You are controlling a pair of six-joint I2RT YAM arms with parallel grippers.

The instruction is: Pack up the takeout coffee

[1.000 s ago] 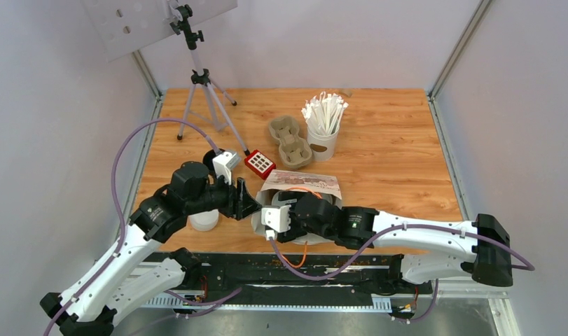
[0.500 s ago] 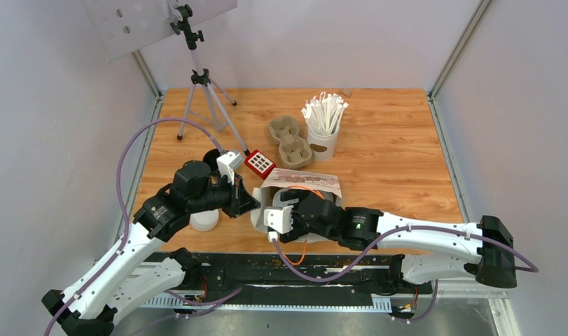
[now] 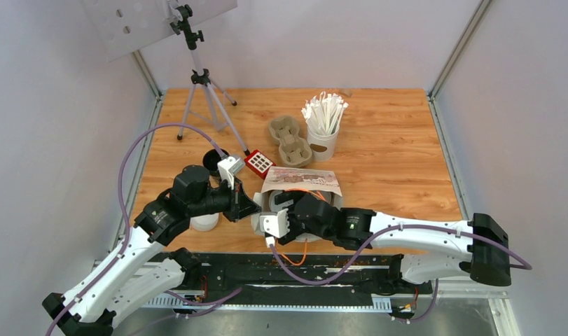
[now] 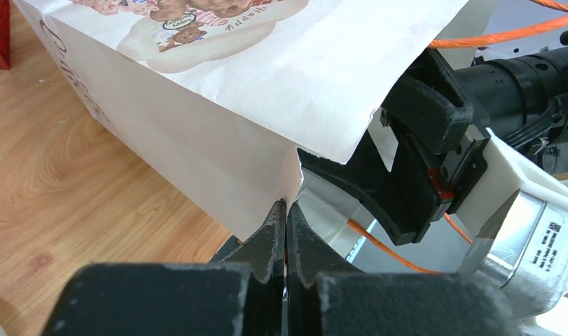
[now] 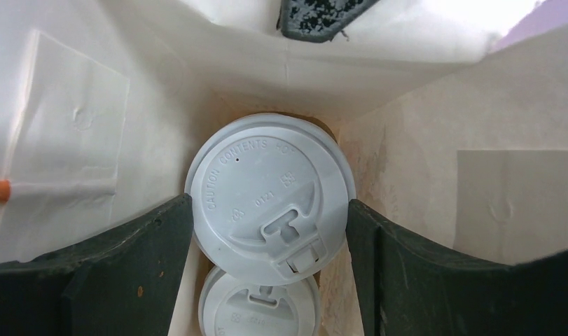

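Paper is clamped between the left fingers (image 4: pixel 286 220), which are clenched flat together on a corner at the mouth of the paper bag (image 4: pixel 197 133). The bag is white with a printed picture on its upper face. It rests tipped over on the wooden surface (image 3: pixel 393 140), its mouth turned toward the near edge. The right fingers (image 5: pixel 113 273) reach in through that mouth. They are spread wide, one against each side of the white lid of the first coffee cup (image 5: pixel 270 199), grasping it deep inside the bag. The second coffee cup (image 5: pixel 260 308), also white-lidded, is in the bag as well. It sits just beside the first, and the first lid partly covers its lid; both lids face the mouth. The bag's orange cord handle runs by the right wrist at the bag's opening. Just beyond the bag lies a red keypad (image 3: pixel 259 163). Farther back stand a beige pulp tray (image 3: pixel 290 141) and a white cup of wrapped sticks (image 3: pixel 323 143), touching each other. A tripod (image 3: pixel 200 84) stands at the far left.
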